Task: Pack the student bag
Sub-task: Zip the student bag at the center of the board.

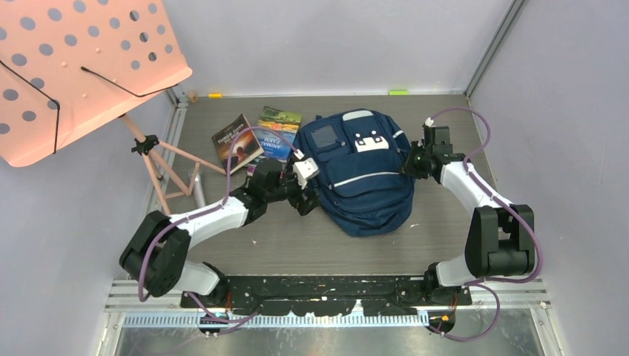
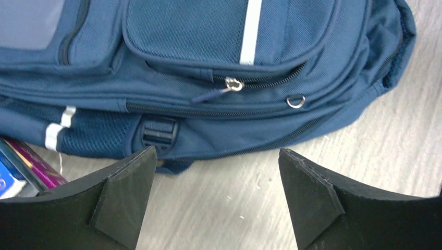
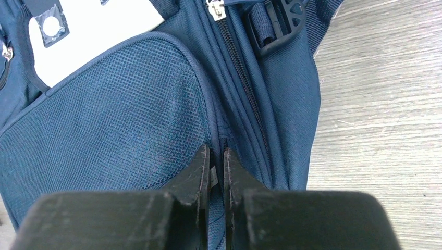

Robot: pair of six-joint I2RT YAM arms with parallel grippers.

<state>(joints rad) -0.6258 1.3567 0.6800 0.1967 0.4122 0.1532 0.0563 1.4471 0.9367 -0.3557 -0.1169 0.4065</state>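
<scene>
The student bag (image 1: 363,174), navy blue with white trim, lies flat on the grey table with its front pocket up. At the bag's left edge my left gripper (image 1: 308,200) stands open; in the left wrist view its gripper (image 2: 216,153) holds only bare table, just short of the bag (image 2: 208,52) and a side buckle (image 2: 159,133). My right gripper (image 1: 410,163) is at the bag's right side. In the right wrist view the gripper (image 3: 217,151) is shut on the blue fabric edge of the mesh pocket (image 3: 120,120).
Three books (image 1: 236,139) (image 1: 280,132) lie on the table left of the bag's top; their edges (image 2: 26,166) show under the bag in the left wrist view. A pink perforated music stand (image 1: 74,67) on a tripod (image 1: 167,167) fills the far left. Walls close in on three sides.
</scene>
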